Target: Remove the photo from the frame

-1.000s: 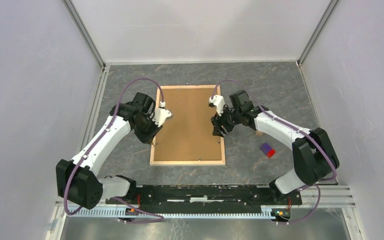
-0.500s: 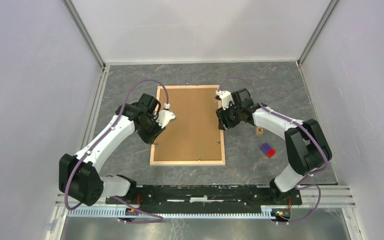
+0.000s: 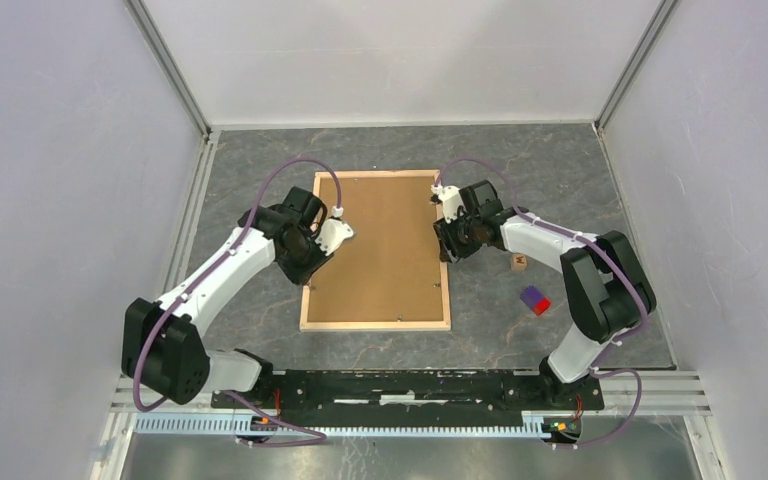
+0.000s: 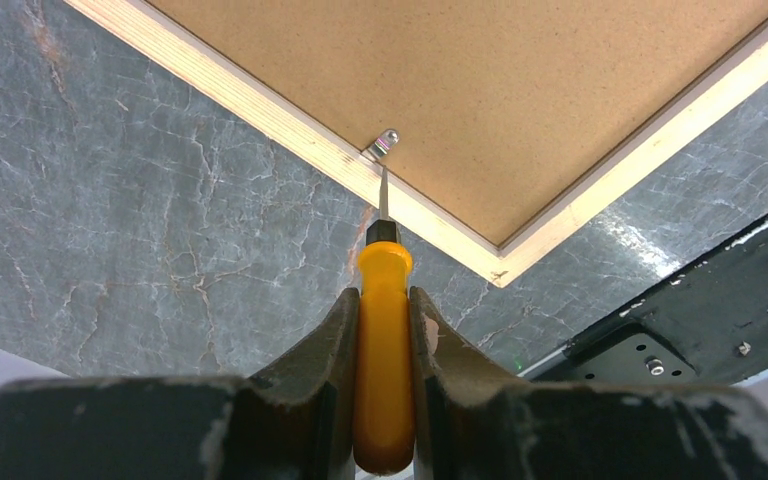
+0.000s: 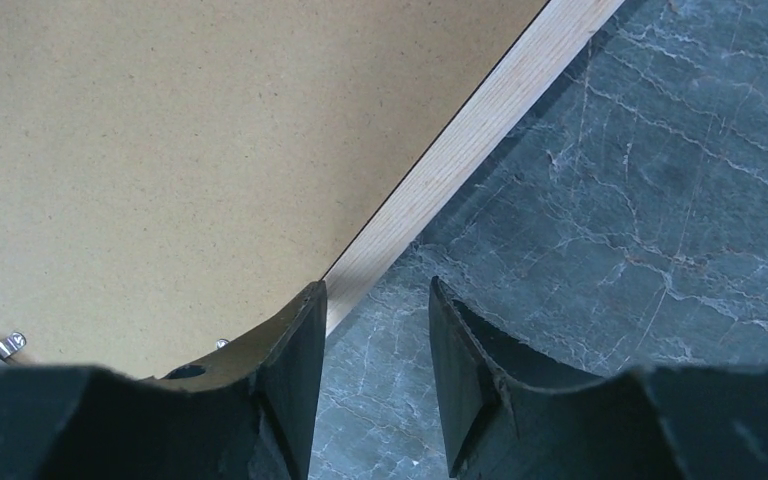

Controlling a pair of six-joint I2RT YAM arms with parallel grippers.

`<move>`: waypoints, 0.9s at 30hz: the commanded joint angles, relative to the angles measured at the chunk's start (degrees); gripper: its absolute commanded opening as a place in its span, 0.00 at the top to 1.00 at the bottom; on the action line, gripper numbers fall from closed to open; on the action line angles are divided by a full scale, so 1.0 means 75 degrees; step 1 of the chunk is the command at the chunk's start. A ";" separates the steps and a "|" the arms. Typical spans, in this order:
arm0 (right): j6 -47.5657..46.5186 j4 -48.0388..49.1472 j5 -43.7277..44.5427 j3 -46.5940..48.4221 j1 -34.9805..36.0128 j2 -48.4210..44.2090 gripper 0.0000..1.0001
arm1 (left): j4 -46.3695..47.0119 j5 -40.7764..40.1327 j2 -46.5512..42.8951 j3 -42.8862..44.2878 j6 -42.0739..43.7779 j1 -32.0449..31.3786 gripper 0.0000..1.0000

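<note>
The frame [image 3: 375, 325] lies face down on the grey table, with pale wood edges around a brown backing panel [image 3: 380, 245]. The photo is hidden. My left gripper [image 3: 305, 270] is at the frame's left edge, shut on an orange-handled screwdriver [image 4: 384, 340]. The screwdriver's thin tip touches a small metal clip [image 4: 382, 146] on the wood edge [image 4: 260, 105]. My right gripper [image 3: 448, 250] is open and empty at the frame's right edge. In the right wrist view the gripper [image 5: 375, 290] has one finger over the wood edge [image 5: 460, 140] and the other over the table.
A small wooden cube [image 3: 519, 262] and a red and purple block [image 3: 534, 300] lie right of the frame. Another clip [image 5: 10, 345] sits on the backing. A black rail [image 3: 410, 385] runs along the near edge. Walls close in left, right and back.
My right gripper has lowered at the frame's right edge. My left gripper has shifted slightly forward along the left edge with the screwdriver.
</note>
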 commanded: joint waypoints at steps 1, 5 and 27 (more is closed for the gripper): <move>0.0006 0.0185 0.0149 -0.0022 -0.0029 0.0081 0.54 | 0.0359 -0.0234 0.0096 0.0017 0.0309 -0.0067 0.98; -0.0058 0.0174 0.0197 -0.0052 -0.0039 0.0133 0.56 | 0.0451 -0.0292 0.0175 0.0033 0.0286 -0.0101 0.98; -0.0141 0.0111 0.0312 -0.0017 -0.0064 0.0354 0.56 | -0.0415 0.0338 0.0286 0.0140 0.0939 -0.0224 0.98</move>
